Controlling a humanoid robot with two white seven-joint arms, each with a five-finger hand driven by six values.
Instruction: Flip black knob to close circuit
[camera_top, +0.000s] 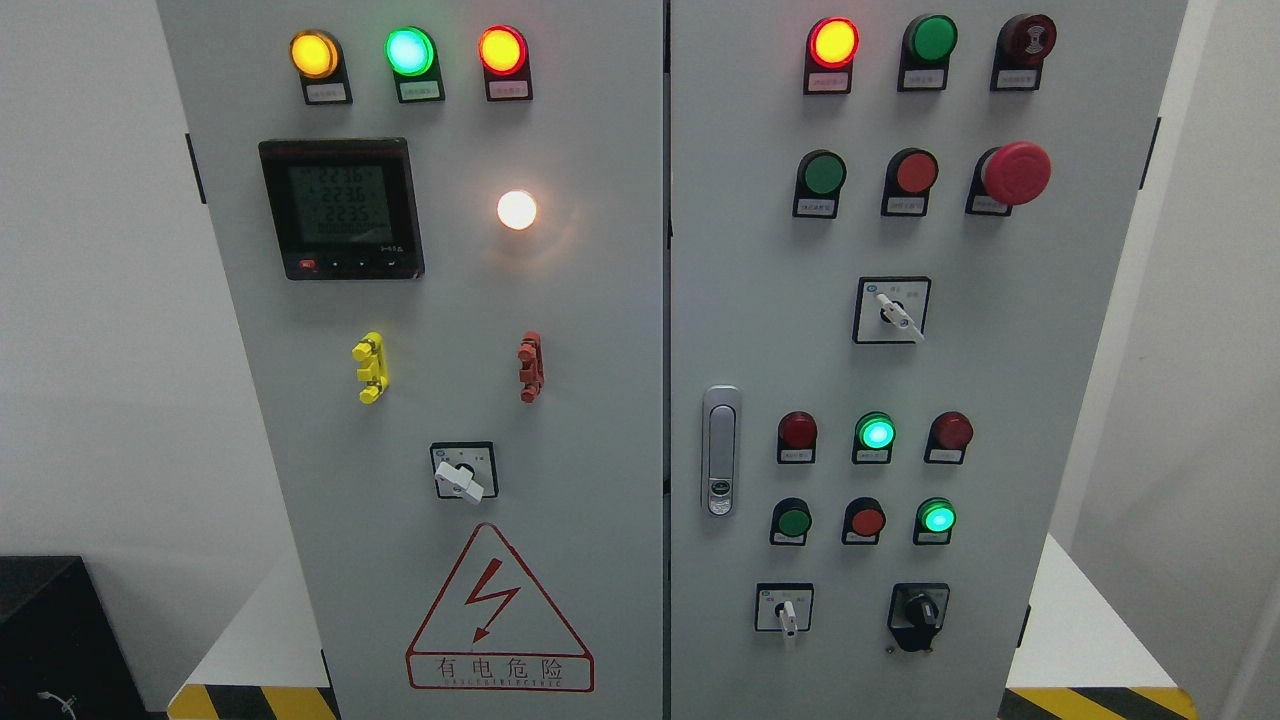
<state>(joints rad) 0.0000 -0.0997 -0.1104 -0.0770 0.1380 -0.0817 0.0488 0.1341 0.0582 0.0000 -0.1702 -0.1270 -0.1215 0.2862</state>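
No robot hand anywhere in frame, so cannot tell whether spread, pressed together or pinching. Black knob low on the right door of the grey cabinet, bottom row, untouched, handle pointing down and slightly left. Just left of it, a white-handled selector switch, pointing down. Above, two rows of three buttons and lamps, with green lamps lit. Higher up, a red mushroom button. Door latch by the centre seam. On the left door, a digital meter, a glowing white lamp and a red lightning warning sign.
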